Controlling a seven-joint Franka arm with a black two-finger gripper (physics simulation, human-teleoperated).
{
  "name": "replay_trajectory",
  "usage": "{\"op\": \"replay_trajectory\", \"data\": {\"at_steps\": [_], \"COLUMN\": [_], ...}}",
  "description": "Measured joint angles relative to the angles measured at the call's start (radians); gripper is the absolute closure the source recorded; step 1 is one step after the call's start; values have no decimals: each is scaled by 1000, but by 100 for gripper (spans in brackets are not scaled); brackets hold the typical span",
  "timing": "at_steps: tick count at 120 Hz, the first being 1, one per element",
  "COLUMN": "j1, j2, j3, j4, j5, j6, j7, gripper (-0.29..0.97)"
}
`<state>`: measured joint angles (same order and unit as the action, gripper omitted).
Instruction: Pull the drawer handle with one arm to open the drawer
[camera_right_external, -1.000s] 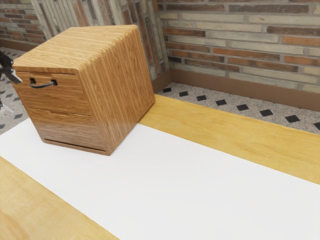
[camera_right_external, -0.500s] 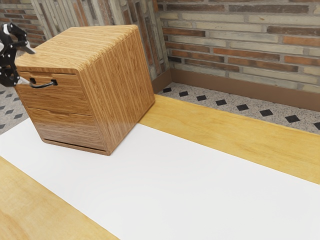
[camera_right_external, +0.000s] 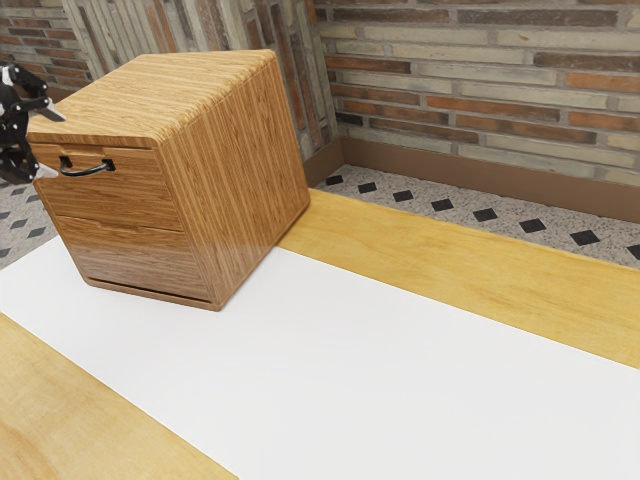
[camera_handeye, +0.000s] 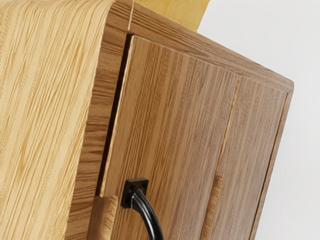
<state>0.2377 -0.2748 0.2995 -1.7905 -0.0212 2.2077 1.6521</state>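
Note:
A wooden cabinet (camera_right_external: 225, 150) stands at the back left of the table. Its top drawer (camera_right_external: 115, 195) carries a black loop handle (camera_right_external: 86, 167) and sits flush with the front. My black gripper (camera_right_external: 28, 140) hovers at the exterior view's left edge, just left of the handle and apart from it, its fingers spread and open with nothing between them. The wrist view looks closely at the top drawer's front (camera_handeye: 175, 140), with one black handle mount (camera_handeye: 136, 189) just under my hand.
A lower drawer (camera_right_external: 135, 255) sits under the top one. The cabinet rests partly on a white mat (camera_right_external: 330, 360) across the wooden table (camera_right_external: 470, 270). A brick wall (camera_right_external: 480, 80) and tiled floor (camera_right_external: 480, 205) lie behind.
My gripper rose from low at the left edge toward the cabinet's top front corner, then settled slightly lower and further left. The drawer and handle have not moved.

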Motion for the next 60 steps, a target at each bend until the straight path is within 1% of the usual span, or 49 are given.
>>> {"op": "replay_trajectory", "data": {"at_steps": [19, 40, 60], "j1": [1, 0, 0], "j2": [30, 93, 82], "j3": [15, 28, 44], "j4": [1, 1, -10], "j5": [-31, -67, -77], "j6": [38, 71, 88], "j7": [10, 19, 26], "gripper": [7, 7, 7]}}
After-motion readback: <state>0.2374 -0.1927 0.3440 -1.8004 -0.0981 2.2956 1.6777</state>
